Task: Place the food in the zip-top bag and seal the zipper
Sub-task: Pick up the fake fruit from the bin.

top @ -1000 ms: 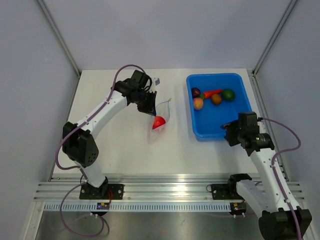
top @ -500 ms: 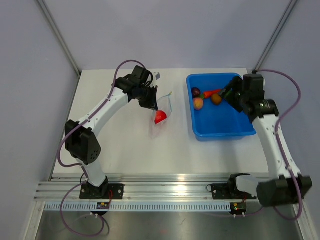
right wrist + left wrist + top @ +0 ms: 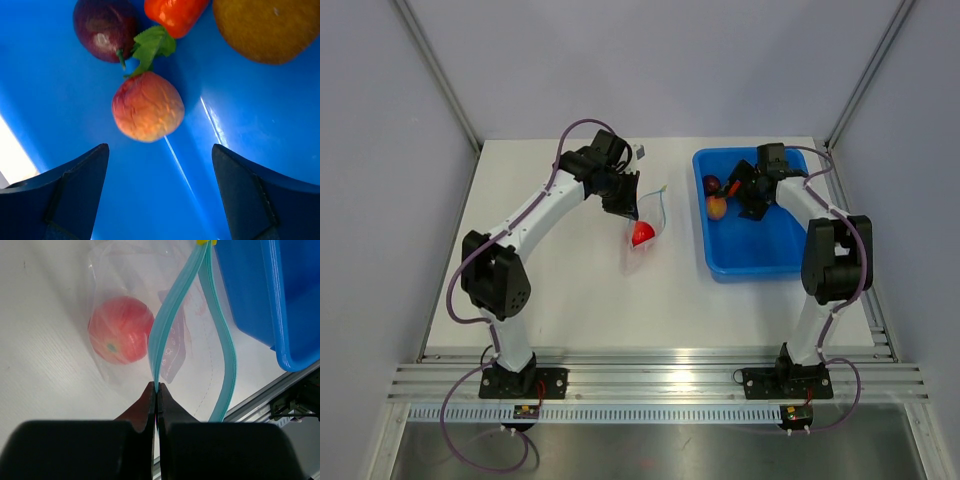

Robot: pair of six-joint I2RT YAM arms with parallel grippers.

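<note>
The clear zip-top bag [image 3: 107,275] lies on the white table with a red round food [image 3: 121,330] inside it. My left gripper [image 3: 157,387] is shut on one teal zipper strip [image 3: 172,315], lifting it; the other strip [image 3: 223,345] curves apart, so the mouth gapes. In the top view the left gripper [image 3: 628,208] sits at the bag [image 3: 640,255]. My right gripper [image 3: 159,147] is open over the blue tray [image 3: 60,100], its fingertips short of a pink-orange peach [image 3: 148,106]. Past the peach are a purple plum [image 3: 105,30], an orange carrot [image 3: 175,12] and a brown round [image 3: 265,27].
The blue tray [image 3: 760,255] stands at the back right of the table, right of the bag. My right gripper [image 3: 746,198] hangs inside its far left part. Grey walls close in the table on three sides.
The right arm swung from the tray's near right corner to over the food at its far left, and its jaws opened wider. The left gripper kept its hold on the zipper strip.
</note>
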